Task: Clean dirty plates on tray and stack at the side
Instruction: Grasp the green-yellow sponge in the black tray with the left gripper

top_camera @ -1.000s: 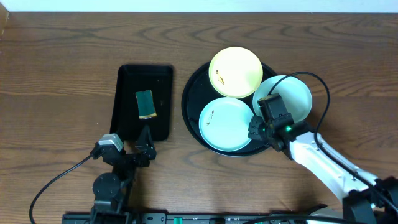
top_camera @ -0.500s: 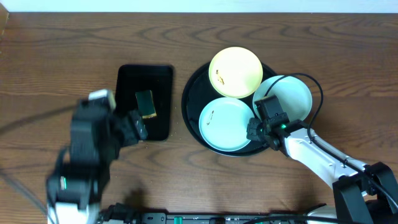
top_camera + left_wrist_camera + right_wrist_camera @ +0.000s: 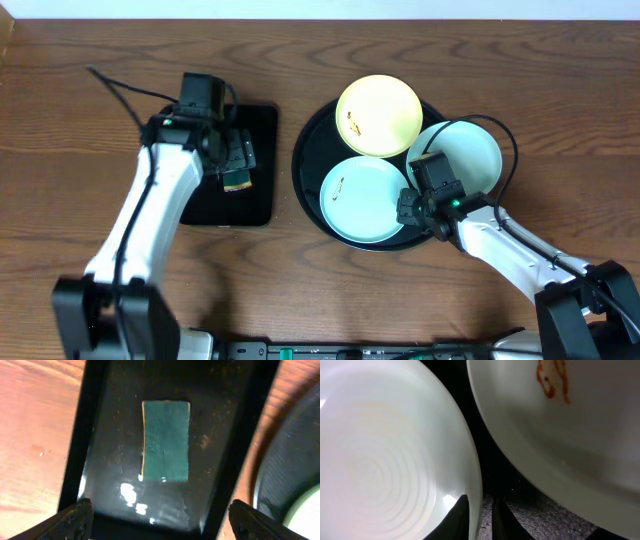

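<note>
Right wrist view: the right gripper (image 3: 477,512) pinches a mint plate (image 3: 385,460) by its thin rim, a good spot. It looks stiff, slippery and breakable. The left gripper (image 3: 162,522) is wide open, holding nothing.

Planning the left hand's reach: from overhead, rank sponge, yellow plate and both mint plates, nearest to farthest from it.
1. The sponge, right under the left hand.
2. The front mint plate and yellow plate, mid-table: too close to call.
3. The right mint plate, far right.
</note>
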### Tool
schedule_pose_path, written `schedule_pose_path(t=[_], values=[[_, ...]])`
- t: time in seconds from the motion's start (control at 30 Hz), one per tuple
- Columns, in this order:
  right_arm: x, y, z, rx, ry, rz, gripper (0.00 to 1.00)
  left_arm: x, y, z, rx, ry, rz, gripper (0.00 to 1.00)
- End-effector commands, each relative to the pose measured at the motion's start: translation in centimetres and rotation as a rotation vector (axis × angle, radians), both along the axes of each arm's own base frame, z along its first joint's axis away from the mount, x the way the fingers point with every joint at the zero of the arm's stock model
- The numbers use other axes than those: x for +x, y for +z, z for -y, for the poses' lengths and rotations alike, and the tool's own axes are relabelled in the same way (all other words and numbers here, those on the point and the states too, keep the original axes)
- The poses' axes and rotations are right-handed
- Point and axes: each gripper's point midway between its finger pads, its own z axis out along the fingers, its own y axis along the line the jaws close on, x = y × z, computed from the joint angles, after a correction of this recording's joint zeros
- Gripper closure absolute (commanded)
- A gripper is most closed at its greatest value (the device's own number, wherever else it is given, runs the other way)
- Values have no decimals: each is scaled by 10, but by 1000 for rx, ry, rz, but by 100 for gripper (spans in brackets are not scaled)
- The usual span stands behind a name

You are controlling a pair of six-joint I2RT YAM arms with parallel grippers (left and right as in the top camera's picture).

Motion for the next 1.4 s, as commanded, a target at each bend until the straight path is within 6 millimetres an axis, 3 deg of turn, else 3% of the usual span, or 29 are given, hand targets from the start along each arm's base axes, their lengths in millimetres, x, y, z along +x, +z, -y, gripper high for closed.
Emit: schedule_pose_path(t=[0.0, 0.1, 0.23, 0.4, 0.6, 0.63, 0.67, 0.73, 0.77, 0.8, 0.87, 0.93, 1.03, 1.37], values=[[0, -2, 1, -30, 9, 7, 93, 14, -26, -10, 63, 12, -40, 13], [0, -3, 0, -31, 14, 7, 94, 18, -47, -13, 85, 16, -75, 13], [1, -9, -1, -32, 16, 1, 78, 23, -70, -12, 88, 14, -111, 13], [1, -14, -1, -36, 16, -7, 75, 27, -91, -8, 72, 9, -141, 14], [2, -14, -2, -36, 16, -7, 73, 15, -123, -7, 67, 7, -232, 18], [2, -14, -1, -36, 16, -7, 73, 13, -130, -7, 69, 7, -249, 22], [2, -14, -1, -36, 16, -6, 73, 11, -136, -7, 71, 6, -267, 34], [2, -13, -2, -35, 15, -4, 72, 7, -145, -8, 74, 5, -296, 66], [2, -13, -2, -35, 15, -4, 71, 6, -147, -8, 74, 5, -303, 77], [2, -13, -2, -35, 15, -4, 71, 5, -149, -8, 75, 5, -309, 78], [2, -13, -2, -34, 15, -4, 70, 6, -148, -8, 75, 5, -304, 75], [2, -13, -2, -34, 15, -4, 70, 9, -145, -8, 74, 5, -290, 46], [2, -13, -2, -34, 16, -4, 69, 21, -137, -10, 89, 9, -248, 35], [2, -13, -2, -34, 15, -4, 67, 50, -138, -8, 77, 15, -113, 29]])
